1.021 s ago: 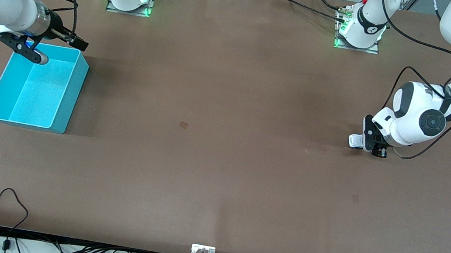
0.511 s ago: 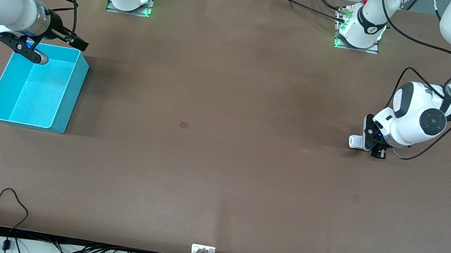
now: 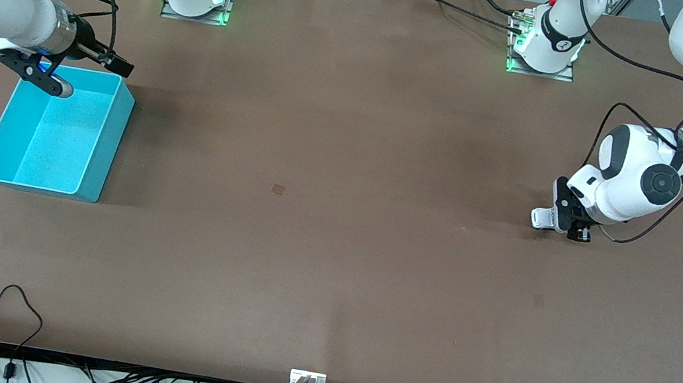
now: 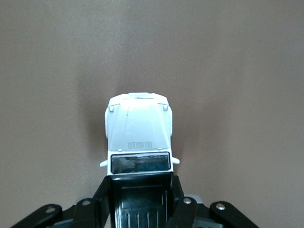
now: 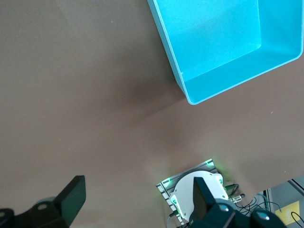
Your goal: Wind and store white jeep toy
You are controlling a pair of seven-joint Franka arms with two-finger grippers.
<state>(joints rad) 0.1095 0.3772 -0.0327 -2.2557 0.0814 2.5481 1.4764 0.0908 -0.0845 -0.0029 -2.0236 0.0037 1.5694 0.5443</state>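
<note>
Left end effector is clamped on the small white plastic jeep toy with black roof, low at the brown counter near the left arm's end. Right end effector waits spread wide over the turquoise rectangular plastic bin.

White jeep toy, black roof; turquoise bin; brown table.

The white jeep toy has its black rear hidden between the left end effector fingers.
</note>
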